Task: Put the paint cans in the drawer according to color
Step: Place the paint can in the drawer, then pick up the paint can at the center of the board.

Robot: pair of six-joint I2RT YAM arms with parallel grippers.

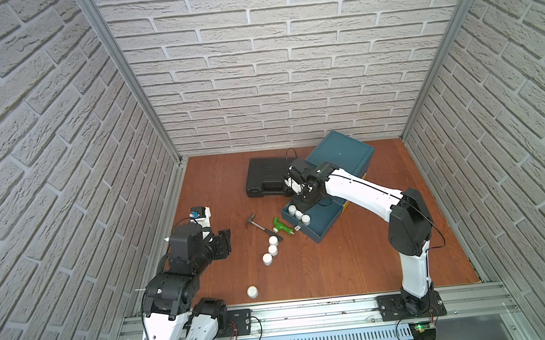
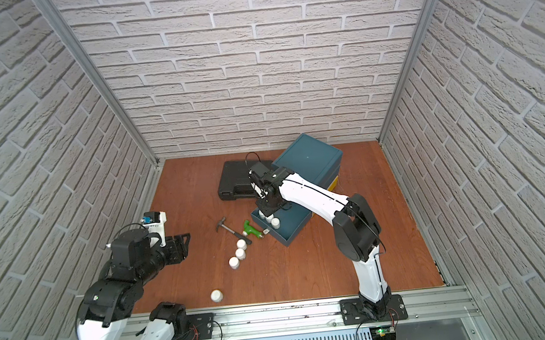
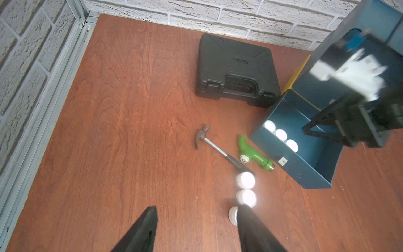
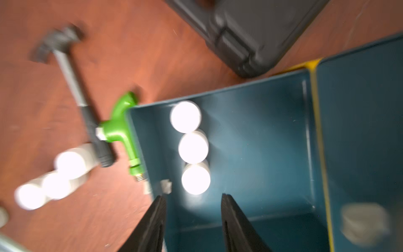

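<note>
While hanging over the open drawer (image 1: 324,217) near the back of the worktop (image 1: 360,265), spreads both fingers apart and pinches nothing: the right gripper (image 4: 193,195).

Inside the drawer, along the wall nearest the green toy drill (image 1: 282,227), three white paint cans (image 1: 298,214) in a row, lids up, touching one another. Past the yellow strip (image 4: 317,122), maybe one more pale can (image 4: 364,222), too blurred to be sure.

Out near the middle of the worktop, three more white cans (image 1: 273,249) in a short line, standing up, close together. Down by the front edge, one white can (image 1: 252,292) all alone, well apart from the rest.

Between that line and the drawer, a hammer (image 1: 261,225) lying flat beside the drill, the end of its handle just beside the nearest can.

Toward the back edge, a black case (image 1: 266,176) shut, next to the blue cabinet (image 1: 340,155).

Over the left edge of the worktop, the left gripper (image 3: 197,207), up off the wood, fingers spread wide, nothing between them.
</note>
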